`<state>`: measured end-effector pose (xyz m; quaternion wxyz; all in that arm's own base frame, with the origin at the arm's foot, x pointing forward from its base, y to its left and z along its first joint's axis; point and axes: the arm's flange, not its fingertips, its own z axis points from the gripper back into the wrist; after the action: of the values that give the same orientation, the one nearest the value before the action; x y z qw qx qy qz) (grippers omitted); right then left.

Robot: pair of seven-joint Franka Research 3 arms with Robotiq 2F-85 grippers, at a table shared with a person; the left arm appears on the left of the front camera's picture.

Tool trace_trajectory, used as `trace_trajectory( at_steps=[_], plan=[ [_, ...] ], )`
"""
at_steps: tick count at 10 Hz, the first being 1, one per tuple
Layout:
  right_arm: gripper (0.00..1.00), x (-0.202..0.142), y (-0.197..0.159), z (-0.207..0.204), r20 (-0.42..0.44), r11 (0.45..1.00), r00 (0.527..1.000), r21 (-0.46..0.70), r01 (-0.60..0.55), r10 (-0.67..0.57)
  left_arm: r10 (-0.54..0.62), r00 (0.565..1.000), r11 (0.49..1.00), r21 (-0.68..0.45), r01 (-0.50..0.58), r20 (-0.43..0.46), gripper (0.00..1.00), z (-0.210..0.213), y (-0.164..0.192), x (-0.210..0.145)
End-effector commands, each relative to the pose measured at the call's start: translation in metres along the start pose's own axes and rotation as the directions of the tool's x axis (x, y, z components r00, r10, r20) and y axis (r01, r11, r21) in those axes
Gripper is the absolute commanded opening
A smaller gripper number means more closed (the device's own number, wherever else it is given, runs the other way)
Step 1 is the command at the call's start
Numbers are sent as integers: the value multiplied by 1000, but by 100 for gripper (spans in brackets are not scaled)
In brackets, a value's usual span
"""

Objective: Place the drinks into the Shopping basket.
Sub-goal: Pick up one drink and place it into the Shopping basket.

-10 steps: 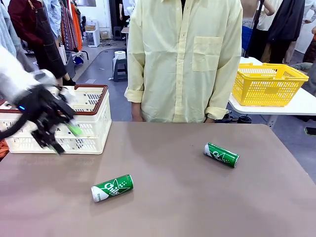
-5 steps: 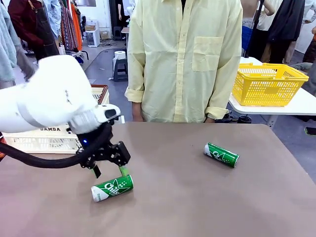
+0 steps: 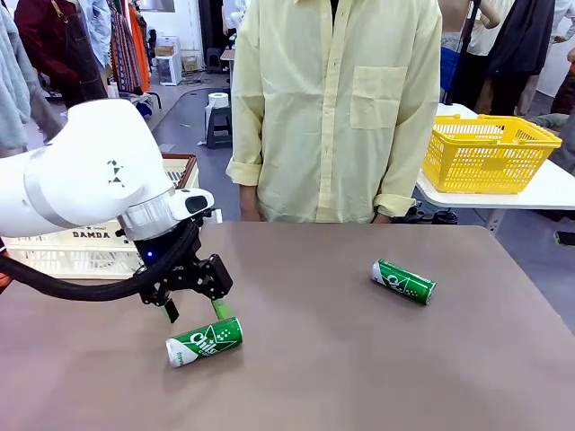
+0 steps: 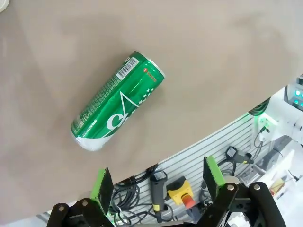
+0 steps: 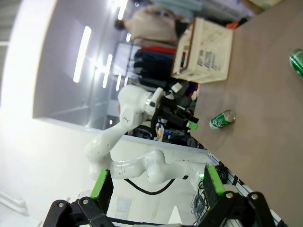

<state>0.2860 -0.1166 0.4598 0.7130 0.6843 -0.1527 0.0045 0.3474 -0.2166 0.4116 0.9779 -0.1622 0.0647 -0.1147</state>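
In the front view, we are holding our left gripper (image 3: pixel 195 312) wide open and empty, close over the near slim green aluminium can with white lettering (image 3: pixel 205 341), which is lying sideways on the brown table (image 3: pixel 341 368). A second green can (image 3: pixel 403 282) is lying well to the right. The cream-white slotted plastic basket (image 3: pixel 81 256) is standing at the far left.

In the left wrist view, the near can (image 4: pixel 118 100) is lying ahead of the fingers (image 4: pixel 102 185), untouched.

In the right wrist view, we are keeping our right gripper (image 5: pixel 156 182) spread wide, empty, well apart from both cans.

Table (image 3: pixel 341 386) — near green can (image 3: pixel 204 341), far green can (image 3: pixel 403 281), cream basket (image 3: pixel 63 256) far left.
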Motion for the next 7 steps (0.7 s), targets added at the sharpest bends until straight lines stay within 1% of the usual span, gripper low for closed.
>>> trace_trajectory(
  at_steps=[1, 2, 3, 4, 5, 6, 7],
  plan=[
    [100, 1, 6, -1, 12, 1000, 1000, 21, 10, -10, -15, 1000, 1000, -26, 15, -1, 100, 2, -2, -2],
    [100, 1, 6, -1, 12, 1000, 1000, 21, 10, -10, 0, 1000, 1000, 0, 0, 0, 100, 0, 0, 0],
    [100, 1, 6, -1, 12, 1000, 1000, 21, 10, -10, -273, 962, 957, 97, 274, -30, 100, -5, -9, 0],
    [100, 1, 6, -1, 12, 1000, 1000, 21, 10, -10, -479, 872, 856, 168, 489, -99, 100, -7, -7, 0],
    [100, 1, 6, -1, 12, 1000, 1000, 21, 10, -10, -606, 776, 740, 234, 631, -176, 100, -11, -1, 0],
    [100, 1, 6, -1, 12, 1000, 1000, 21, 10, -10, -728, 654, 618, 218, 755, -204, 100, -17, 1, 0],
    [100, 1, 6, -1, 12, 1000, 1000, 21, 10, -10, -812, 542, 520, 157, 840, -214, 100, -23, 4, 2]
  ],
)
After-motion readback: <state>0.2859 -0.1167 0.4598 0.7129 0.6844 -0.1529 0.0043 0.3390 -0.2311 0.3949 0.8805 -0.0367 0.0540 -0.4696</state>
